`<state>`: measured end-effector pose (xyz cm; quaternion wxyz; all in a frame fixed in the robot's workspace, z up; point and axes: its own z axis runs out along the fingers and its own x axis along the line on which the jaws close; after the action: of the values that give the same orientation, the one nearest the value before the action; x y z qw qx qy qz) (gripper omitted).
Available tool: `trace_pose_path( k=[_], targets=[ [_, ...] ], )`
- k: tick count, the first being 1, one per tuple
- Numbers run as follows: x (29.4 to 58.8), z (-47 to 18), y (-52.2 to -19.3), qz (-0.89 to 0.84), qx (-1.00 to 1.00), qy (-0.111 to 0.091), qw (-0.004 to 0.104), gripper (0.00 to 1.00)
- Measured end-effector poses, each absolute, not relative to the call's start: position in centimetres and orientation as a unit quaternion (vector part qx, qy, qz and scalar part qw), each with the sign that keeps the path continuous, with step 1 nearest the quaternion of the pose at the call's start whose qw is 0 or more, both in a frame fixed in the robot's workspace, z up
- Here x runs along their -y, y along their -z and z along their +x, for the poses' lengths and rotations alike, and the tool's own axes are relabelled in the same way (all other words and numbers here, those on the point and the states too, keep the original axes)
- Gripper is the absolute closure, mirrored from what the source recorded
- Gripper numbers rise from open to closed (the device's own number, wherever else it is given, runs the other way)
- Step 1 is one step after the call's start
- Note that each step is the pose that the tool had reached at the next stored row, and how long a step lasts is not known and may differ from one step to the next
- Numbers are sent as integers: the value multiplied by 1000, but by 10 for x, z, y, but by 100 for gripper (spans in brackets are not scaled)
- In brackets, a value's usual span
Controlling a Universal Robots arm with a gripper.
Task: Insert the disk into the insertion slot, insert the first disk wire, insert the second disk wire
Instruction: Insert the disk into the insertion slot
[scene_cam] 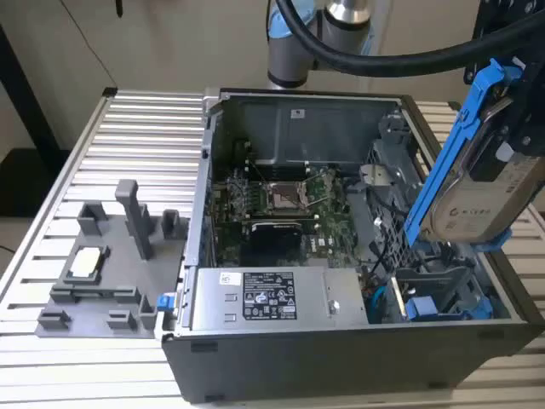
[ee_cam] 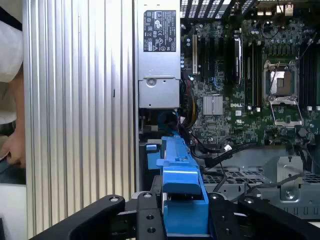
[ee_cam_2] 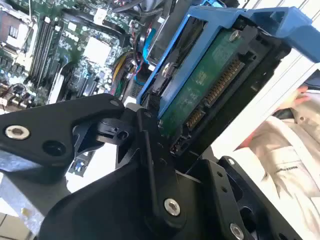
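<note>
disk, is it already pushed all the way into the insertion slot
No, in the exterior view the disk stands tilted, mostly above the case, not seated in the insertion slot.

A ribbed bench (scene_cam: 128,136) carries an open computer case (scene_cam: 341,366) and, at the exterior view's left, a grey fixture plate (scene_cam: 119,268). Inside sit a motherboard (scene_cam: 328,221) and power-supply box (scene_cam: 264,298)

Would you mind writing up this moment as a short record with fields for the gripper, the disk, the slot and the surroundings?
Gripper: gripper shut on the disk's blue carrier
Disk: disk held tilted above the case's end at the exterior view's right
Slot: insertion slot; disk not yet inserted
Case: computer case open, motherboard and power supply exposed
Surroundings: ribbed metal table; grey fixture tray at the exterior view's left
</note>
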<state>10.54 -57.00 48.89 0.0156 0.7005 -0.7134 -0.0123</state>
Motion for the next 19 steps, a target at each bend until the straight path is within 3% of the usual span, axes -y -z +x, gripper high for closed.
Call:
trace_pose_path(
  k=[19],
  targets=[
    [573,107,-481,701,713,13,15,67]
  ],
)
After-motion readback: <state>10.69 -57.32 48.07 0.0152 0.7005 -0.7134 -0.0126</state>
